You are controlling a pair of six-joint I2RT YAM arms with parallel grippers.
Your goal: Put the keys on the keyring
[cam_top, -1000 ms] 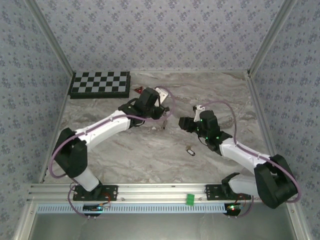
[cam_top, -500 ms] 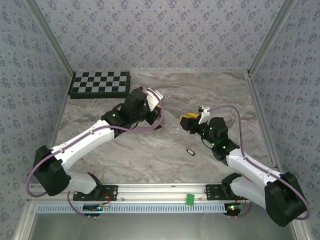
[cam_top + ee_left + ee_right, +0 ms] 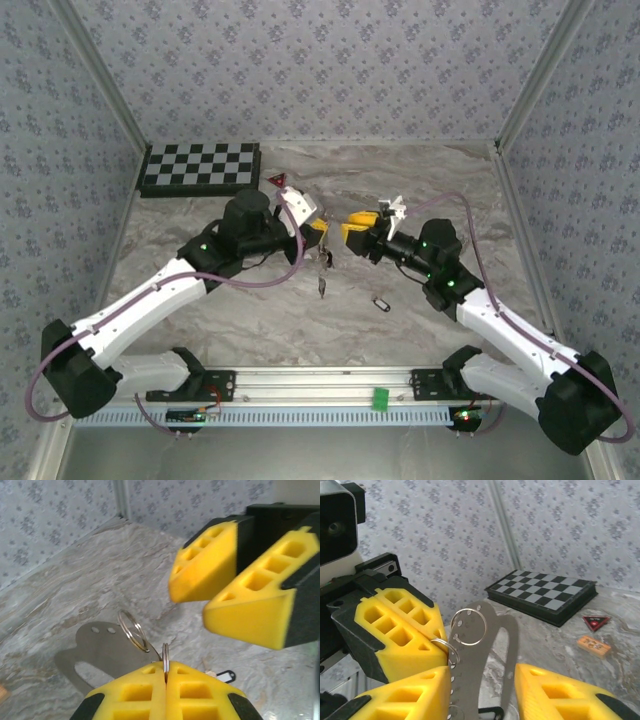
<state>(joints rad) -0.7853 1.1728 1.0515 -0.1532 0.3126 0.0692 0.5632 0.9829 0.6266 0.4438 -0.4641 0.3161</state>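
Note:
My left gripper [image 3: 165, 671] is shut on a thin silver keyring [image 3: 165, 661], held edge-on between its yellow pads. A second ring [image 3: 132, 630] and a flat grey metal plate [image 3: 97, 652] hang from it. In the top view the left gripper [image 3: 316, 232] and right gripper [image 3: 350, 229] meet nose to nose at mid-table. My right gripper [image 3: 482, 695] is open, its fingers short of the grey plate [image 3: 487, 650]; the ring [image 3: 441, 647] pokes out of the left gripper's pads [image 3: 395, 625]. One key [image 3: 380, 303] with a black head lies on the table, and shows past the left pads as well [image 3: 226, 675].
A folded chessboard [image 3: 200, 167] lies at the back left, and again behind the plate [image 3: 545, 592]. A small red triangle [image 3: 596, 622] and an orange piece [image 3: 593, 645] lie near it. Patterned walls close in the marble table [image 3: 250, 310] on three sides.
Both arms have swung toward each other. The left gripper lifted the ring and plate; the right gripper moved left up to it, its jaws narrowing.

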